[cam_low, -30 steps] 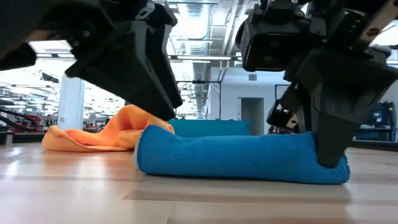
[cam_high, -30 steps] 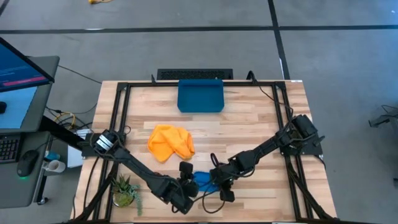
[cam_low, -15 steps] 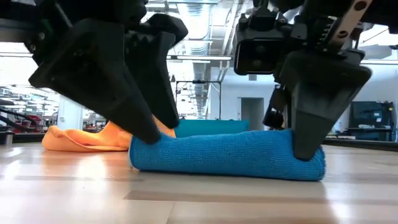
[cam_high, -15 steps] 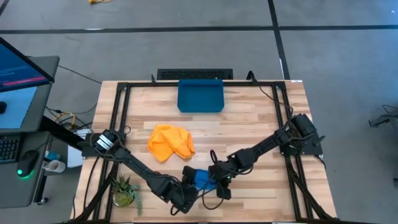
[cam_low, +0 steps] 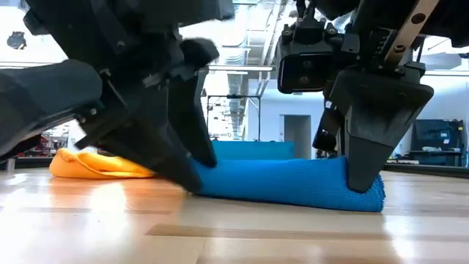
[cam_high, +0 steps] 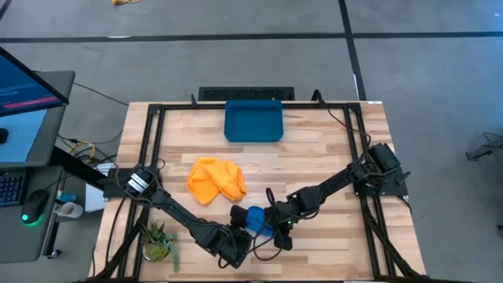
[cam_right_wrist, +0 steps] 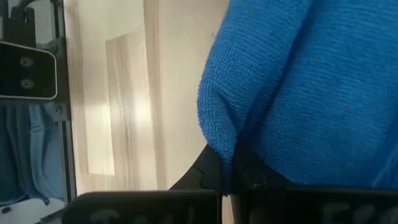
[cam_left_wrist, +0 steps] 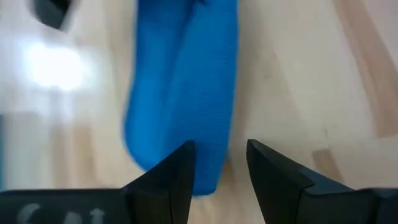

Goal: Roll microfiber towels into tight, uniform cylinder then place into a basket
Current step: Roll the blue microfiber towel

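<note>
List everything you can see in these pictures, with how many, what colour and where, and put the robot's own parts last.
Blue towel: one, medium blue, rolled, near front edge of table between the two grippers.
Yellow-orange towel: one, crumpled, middle of table, left of centre.
Basket: one, dark blue, back centre of table.
Table: one, light wood with black frame.
Potted plant: one, green, front left corner.
Keyboard-like bar: one, black, behind the basket.
Monitor: one, beside table at left.
Left gripper: one, dark, open at the roll's left end.
Right gripper: one, dark, shut on the roll's right end.
</note>
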Action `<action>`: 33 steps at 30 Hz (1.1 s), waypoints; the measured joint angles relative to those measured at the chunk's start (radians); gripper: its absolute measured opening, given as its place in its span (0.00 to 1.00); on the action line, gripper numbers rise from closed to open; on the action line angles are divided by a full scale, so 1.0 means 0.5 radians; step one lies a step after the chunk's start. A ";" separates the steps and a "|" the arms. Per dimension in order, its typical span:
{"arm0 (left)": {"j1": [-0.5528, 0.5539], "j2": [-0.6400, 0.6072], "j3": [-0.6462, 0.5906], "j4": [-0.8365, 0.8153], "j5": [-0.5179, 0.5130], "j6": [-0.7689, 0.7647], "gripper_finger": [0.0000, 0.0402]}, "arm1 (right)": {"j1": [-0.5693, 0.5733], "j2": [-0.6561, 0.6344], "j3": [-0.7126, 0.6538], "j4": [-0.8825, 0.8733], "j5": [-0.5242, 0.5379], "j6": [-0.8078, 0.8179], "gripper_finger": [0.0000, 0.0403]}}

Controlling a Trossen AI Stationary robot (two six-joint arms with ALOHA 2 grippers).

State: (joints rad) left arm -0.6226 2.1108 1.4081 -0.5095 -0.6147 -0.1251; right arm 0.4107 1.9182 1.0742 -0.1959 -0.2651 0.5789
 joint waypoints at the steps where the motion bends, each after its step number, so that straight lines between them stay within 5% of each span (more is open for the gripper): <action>1: -0.017 0.001 0.008 0.008 -0.062 0.023 0.35 | 0.000 0.000 0.000 -0.001 -0.001 0.000 0.05; 6: -0.045 0.001 0.021 0.013 -0.244 0.091 0.35 | 0.004 0.000 0.001 -0.001 -0.022 -0.001 0.07; 12: 0.044 0.060 0.028 0.035 0.093 0.129 0.35 | 0.002 0.000 -0.001 -0.003 -0.025 -0.001 0.05; 23: 0.181 0.067 0.025 0.010 0.117 0.015 0.34 | 0.030 0.000 -0.003 -0.009 -0.096 -0.024 0.05; 33: 0.257 0.042 0.029 0.093 0.628 -0.172 0.03 | 0.078 0.002 -0.003 -0.005 -0.276 -0.056 0.05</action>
State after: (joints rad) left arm -0.4938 2.1320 1.4227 -0.4630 -0.3009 -0.2109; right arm 0.4498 1.9194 1.0729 -0.1985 -0.4029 0.5507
